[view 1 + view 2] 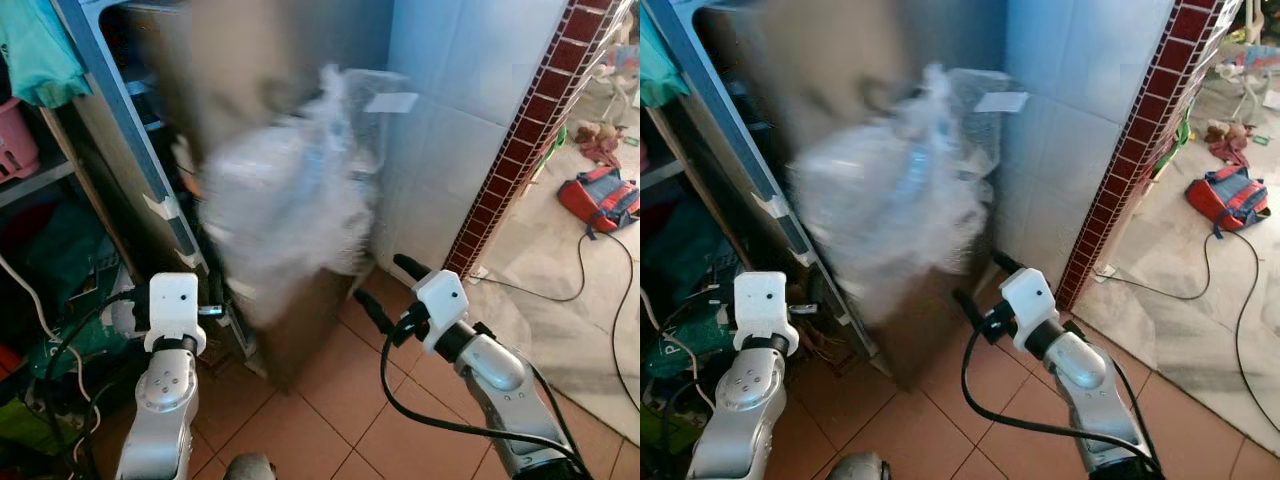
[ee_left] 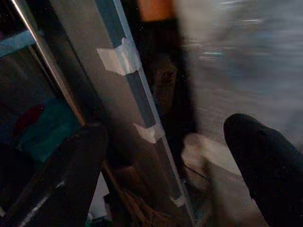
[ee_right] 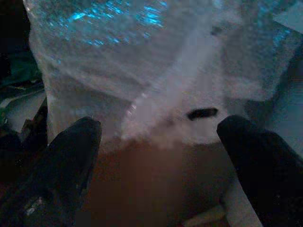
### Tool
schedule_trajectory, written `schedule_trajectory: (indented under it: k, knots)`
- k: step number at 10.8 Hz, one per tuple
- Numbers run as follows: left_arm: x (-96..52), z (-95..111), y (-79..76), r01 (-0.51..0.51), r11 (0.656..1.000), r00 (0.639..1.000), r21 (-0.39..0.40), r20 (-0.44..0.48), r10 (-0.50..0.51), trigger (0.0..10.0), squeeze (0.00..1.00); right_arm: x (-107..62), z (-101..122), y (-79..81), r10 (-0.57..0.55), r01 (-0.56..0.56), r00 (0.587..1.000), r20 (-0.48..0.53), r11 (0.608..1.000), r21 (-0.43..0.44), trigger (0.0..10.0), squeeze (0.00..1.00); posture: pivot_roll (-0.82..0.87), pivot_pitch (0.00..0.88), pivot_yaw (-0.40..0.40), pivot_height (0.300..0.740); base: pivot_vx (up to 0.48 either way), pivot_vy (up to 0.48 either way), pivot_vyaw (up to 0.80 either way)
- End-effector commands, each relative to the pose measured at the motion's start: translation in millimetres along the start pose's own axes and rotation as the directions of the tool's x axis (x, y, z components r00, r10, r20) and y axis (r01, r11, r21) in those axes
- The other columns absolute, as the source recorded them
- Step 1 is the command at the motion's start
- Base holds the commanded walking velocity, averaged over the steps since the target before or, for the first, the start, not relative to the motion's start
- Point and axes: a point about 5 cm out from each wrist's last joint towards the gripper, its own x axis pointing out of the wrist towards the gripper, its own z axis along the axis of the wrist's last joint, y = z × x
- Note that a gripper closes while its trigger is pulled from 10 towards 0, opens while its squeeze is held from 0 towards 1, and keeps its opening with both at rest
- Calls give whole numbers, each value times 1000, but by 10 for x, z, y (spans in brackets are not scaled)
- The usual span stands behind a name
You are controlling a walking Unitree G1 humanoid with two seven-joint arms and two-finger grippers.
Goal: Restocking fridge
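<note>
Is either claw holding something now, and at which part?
Nothing is held. The right claw is open before the plastic bag, apart from it; the left claw is open too.

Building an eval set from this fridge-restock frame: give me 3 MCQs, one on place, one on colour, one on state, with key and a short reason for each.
1. Where is the clear plastic bag?
A. On the front of a brown door, against the tiled wall
B. On the floor beside the red backpack
C. In the left gripper

2. What colour is the backpack on the floor?
A. Green
B. Red with blue trim
C. White

3. How do the fingers of the right gripper stand?
A. Shut on the bag
B. Shut on a cable
C. Open, holding nothing

Answers:
1. A: the bag hangs on the front of the brown door by the tiled wall.
2. B: red fabric with blue edges, off to the robot's right.
3. C: the right wrist view shows both fingers apart, short of the bag.
</note>
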Motion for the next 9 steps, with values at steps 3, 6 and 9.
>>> schedule_trajectory:
  k: [3, 6, 9]
  knots:
    - [48, -2, -12, -4, 1000, 1000, -21, -12, 4, 10000, 0, 54, -43, -166, -186, 186, 982, -40, 982, -20, 10000, 0, 52, 3, 24, 740, 0, 0, 0]
    - [90, 151, -192, 151, 988, 987, -25, 52, -150, 10000, 0, 107, 2, -358, -407, 409, 913, -40, 911, 49, 10000, 0, 67, 41, 19, 740, 0, 0, 0]
    - [64, 142, -253, 200, 979, 978, -49, 65, -197, 10000, 0, 145, 120, -601, -425, 424, 903, -60, 905, -22, 10000, 0, 32, 45, 32, 740, 0, 0, 0]
